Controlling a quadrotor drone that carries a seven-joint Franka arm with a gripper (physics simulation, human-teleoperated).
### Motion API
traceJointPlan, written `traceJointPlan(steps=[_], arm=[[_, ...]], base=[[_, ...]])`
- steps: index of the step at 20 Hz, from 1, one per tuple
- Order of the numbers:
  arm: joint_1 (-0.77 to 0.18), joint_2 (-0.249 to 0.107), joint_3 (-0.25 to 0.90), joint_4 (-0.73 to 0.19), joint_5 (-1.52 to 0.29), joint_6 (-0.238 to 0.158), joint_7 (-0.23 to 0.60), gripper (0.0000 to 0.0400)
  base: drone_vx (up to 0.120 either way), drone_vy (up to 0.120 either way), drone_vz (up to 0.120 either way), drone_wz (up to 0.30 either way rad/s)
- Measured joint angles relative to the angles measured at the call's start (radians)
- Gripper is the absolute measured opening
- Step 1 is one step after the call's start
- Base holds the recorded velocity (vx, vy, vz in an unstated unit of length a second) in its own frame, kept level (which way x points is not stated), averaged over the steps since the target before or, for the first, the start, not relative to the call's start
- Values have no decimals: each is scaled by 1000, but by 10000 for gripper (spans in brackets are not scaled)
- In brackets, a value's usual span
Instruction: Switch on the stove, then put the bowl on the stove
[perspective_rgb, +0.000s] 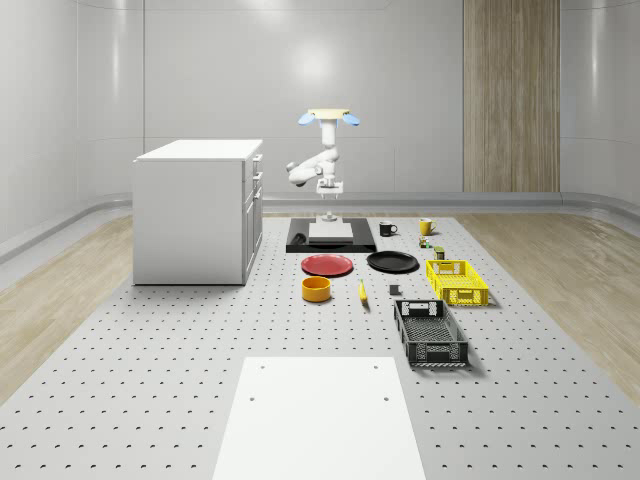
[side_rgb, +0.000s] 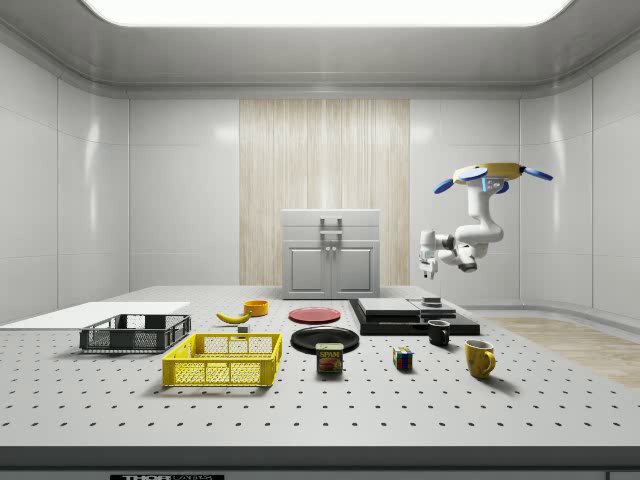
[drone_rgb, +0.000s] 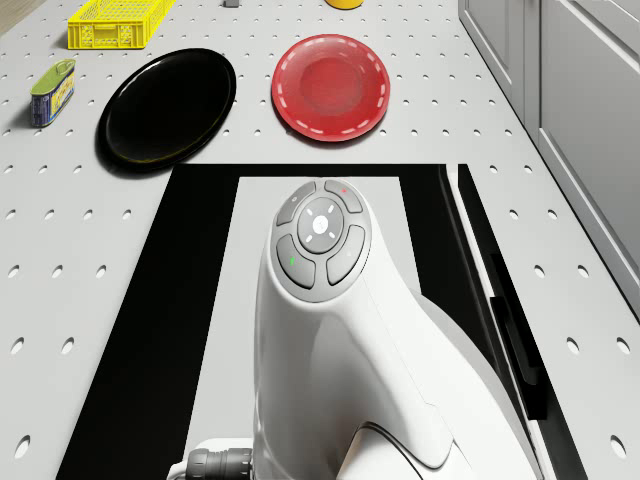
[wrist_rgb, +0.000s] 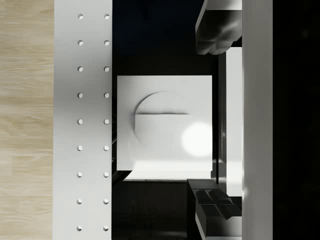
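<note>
Drone (perspective_rgb: 328, 116) hovers above the far end of the stove (perspective_rgb: 331, 238), well clear of it. Arm (side_rgb: 466, 236) drops from the drone body, elbows out toward the side view's left, then folds so the wrist points straight down. Pincer (side_rgb: 428, 270) hangs above the stove's far edge, not touching; in the wrist view its fingers (wrist_rgb: 218, 35) sit spread apart, nothing between them, with the stove's white square pad (wrist_rgb: 165, 127) directly below.

Stove: black slab with a pale plate on top, lying on the perforated counter (perspective_rgb: 150, 350). Can't tell from the frames whether it is on.

Bowl (perspective_rgb: 316, 289): orange-yellow, on the counter nearer the camera than the stove in the whole-scene view, well apart from it, just past the red plate (perspective_rgb: 328, 264). Untouched.

Around:
- black plate (perspective_rgb: 392, 262) beside the red one, both between stove and bowl side
- banana (perspective_rgb: 362, 291) near the bowl
- yellow crate (perspective_rgb: 456, 281) and black crate (perspective_rgb: 430, 332) on the whole-scene view's right
- black mug (perspective_rgb: 386, 229) and yellow mug (perspective_rgb: 425, 226) just beside the stove's right end
- can (side_rgb: 329, 358) and colour cube (side_rgb: 402, 358) near the yellow crate
- white cabinet (perspective_rgb: 197, 210) beside the stove on the whole-scene view's left
- white board (perspective_rgb: 318, 415) at the counter's near end
</note>
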Motion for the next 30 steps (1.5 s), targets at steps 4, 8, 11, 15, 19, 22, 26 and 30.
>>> traceJointPlan(steps=[4, 8, 11, 15, 19, 22, 26, 30], arm=[[-9, -21, 8, 1, 11, 18, 8, 400], [-15, -44, 6, 4, 13, 41, 13, 400], [-13, -69, -23, 9, -9, 73, 11, 400], [-10, -103, -77, 22, -54, 123, 5, 400], [-11, -133, -138, 40, -107, 175, -2, 400], [-14, -150, -179, 56, -143, 210, -5, 400], [-30, -160, -212, 70, -172, 236, 4, 400], [-45, -166, -233, 80, -191, 253, 15, 400]], base=[[0, 0, -120, 0], [0, 0, -70, 0], [0, 0, 0, 0], [0, 0, 0, 0], [0, 0, 0, 0], [0, 0, 0, 0], [0, 0, 0, 0], [0, 0, 0, 0]])
